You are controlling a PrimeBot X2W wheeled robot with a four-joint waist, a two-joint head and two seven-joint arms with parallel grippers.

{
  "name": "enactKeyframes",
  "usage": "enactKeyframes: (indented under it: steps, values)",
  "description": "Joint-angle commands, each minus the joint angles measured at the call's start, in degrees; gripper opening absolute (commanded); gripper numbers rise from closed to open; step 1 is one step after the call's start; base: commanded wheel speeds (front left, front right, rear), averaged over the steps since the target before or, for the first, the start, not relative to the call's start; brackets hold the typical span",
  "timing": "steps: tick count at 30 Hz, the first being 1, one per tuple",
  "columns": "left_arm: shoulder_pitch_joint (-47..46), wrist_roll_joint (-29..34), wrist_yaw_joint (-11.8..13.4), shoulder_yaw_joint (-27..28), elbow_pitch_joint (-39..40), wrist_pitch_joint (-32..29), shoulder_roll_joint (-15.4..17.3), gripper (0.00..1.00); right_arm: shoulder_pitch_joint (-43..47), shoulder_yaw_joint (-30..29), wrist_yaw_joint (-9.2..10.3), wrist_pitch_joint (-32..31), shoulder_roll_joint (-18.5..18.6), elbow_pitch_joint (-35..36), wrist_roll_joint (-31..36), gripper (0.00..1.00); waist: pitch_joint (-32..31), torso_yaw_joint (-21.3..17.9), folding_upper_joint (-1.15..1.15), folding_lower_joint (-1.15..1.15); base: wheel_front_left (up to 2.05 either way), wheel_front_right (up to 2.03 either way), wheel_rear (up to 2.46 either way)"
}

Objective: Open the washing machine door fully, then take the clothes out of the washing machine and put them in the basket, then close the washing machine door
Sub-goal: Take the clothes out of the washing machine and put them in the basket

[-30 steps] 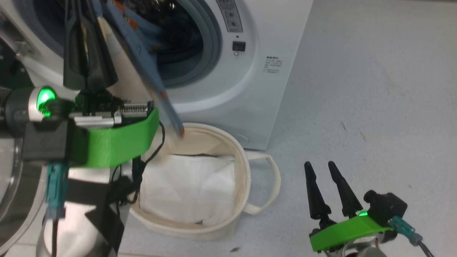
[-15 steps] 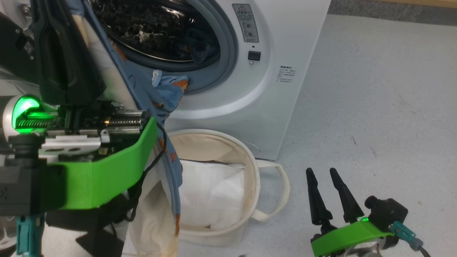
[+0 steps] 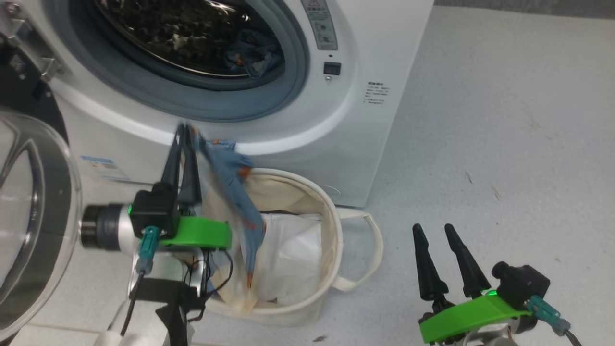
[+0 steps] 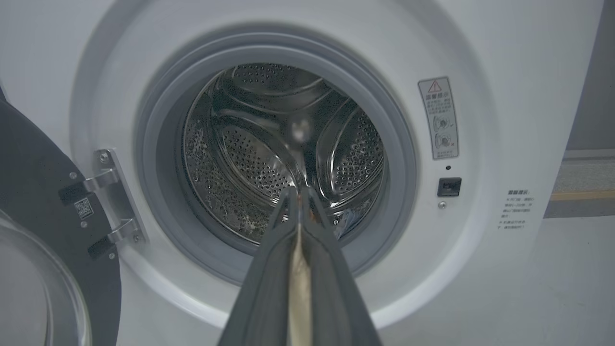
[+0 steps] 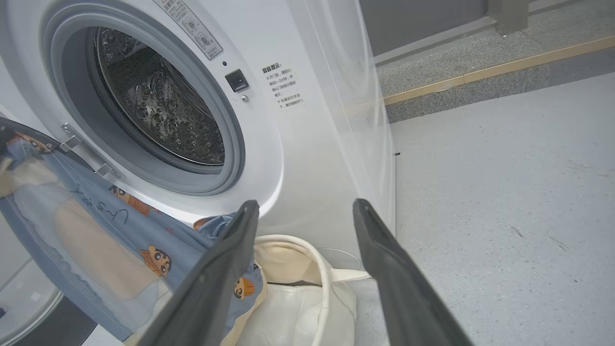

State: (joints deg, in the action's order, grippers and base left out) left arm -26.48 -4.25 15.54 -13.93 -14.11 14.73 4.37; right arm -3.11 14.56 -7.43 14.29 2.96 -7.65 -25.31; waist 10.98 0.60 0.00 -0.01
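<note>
the left hand (image 3: 184, 132) is gripping the clothes (image 3: 228, 166) between closed fingers over the basket (image 3: 336, 226), letting the fabric drape inside. the door (image 3: 33, 216) is hanging wide open. the right hand (image 3: 432, 227) is idling open nearby on the floor side.

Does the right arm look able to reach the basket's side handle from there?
Probably yes: the right tool is open on the basket's handle side, with only grey floor between its tips and the looped handle.

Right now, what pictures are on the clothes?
The clothes are light blue with orange-brown cartoon faces, clearest in the right wrist view.
</note>
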Motion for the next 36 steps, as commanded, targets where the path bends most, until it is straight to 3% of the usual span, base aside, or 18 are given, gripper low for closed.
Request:
enactKeyframes:
  steps: [1,17,29,34,35,36]
  values:
    - [-2.91,-0.76,-0.42,2.06,-1.99,0.27,0.5,0.0,-1.47,1.25,-0.06,0.71,-0.08,1.76,-0.09,1.0,0.74,-0.7,0.0,0.01,0.0,0.0,0.0]
    - [-9.44,-0.06,-4.06,0.97,-27.92,0.27,-0.8,0.0,-5.3,0.93,-0.06,0.71,-0.08,3.67,0.55,1.0,10.45,-4.53,0.0,0.01,0.0,0.0,0.0]
    - [-16.38,0.02,-5.67,-0.32,-42.47,0.27,-1.17,0.0,-9.51,1.32,-0.06,0.71,-0.08,5.15,0.3,1.0,18.8,-8.09,0.0,0.01,0.0,0.0,0.0]
    - [-17.41,0.79,-5.7,-1.29,-44.15,0.27,-1.22,0.0,-10.49,1.18,-0.06,0.71,-0.08,5.36,0.19,1.0,20.04,-8.22,0.0,0.01,0.0,0.0,0.0]
    - [-17.46,0.81,-5.68,-1.38,-44.18,0.27,-1.23,0.8,-10.62,1.24,-0.06,0.71,-0.08,5.34,0.28,1.0,20.08,-8.14,0.0,0.01,0.0,0.0,0.0]
    - [-17.46,0.76,-5.58,-1.39,-44.04,0.27,-1.25,1.0,-10.73,1.27,-0.06,0.71,-0.08,5.3,0.39,1.0,20.05,-8.0,0.0,0.01,0.0,0.0,0.0]
